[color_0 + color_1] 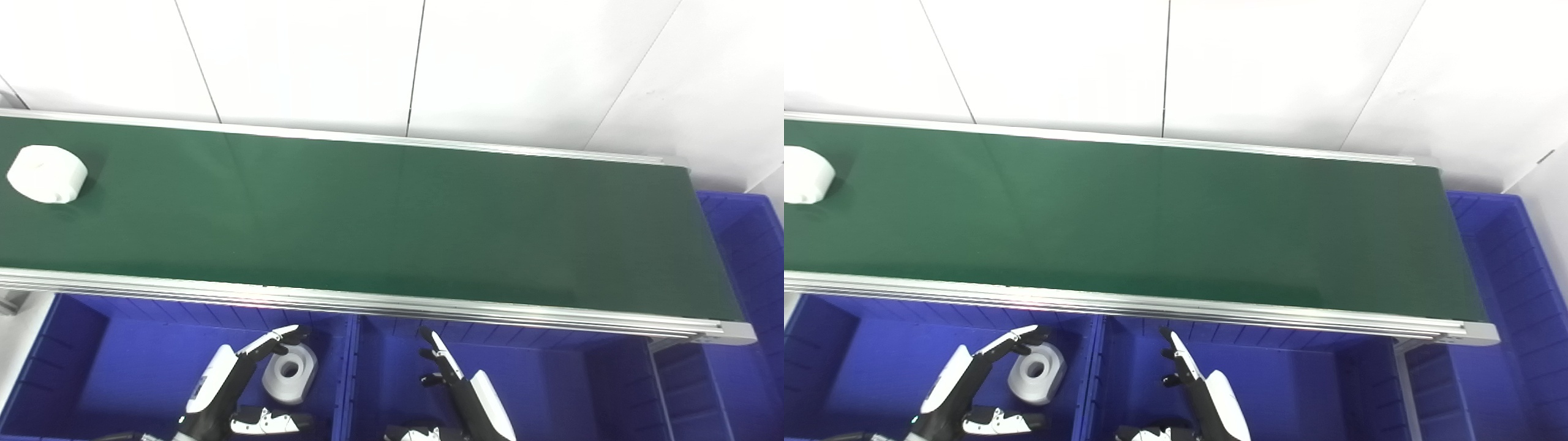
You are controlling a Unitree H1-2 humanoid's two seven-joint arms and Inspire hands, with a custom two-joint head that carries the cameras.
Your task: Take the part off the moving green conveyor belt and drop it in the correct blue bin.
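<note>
White wall panels (306, 55) rise behind, split by thin seams.

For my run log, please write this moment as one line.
left hand: open, over left bin | right hand: open | white part: on belt, far left

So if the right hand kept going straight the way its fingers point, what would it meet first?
Probably the conveyor's near aluminium rail: the right hand, open over the right blue bin, points up toward it. Depth is unclear; it might pass underneath.

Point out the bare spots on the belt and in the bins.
The belt is bare right of the white part. The right bin is bare beyond the right hand. The left bin is crowded near its ring and the left hand.
</note>
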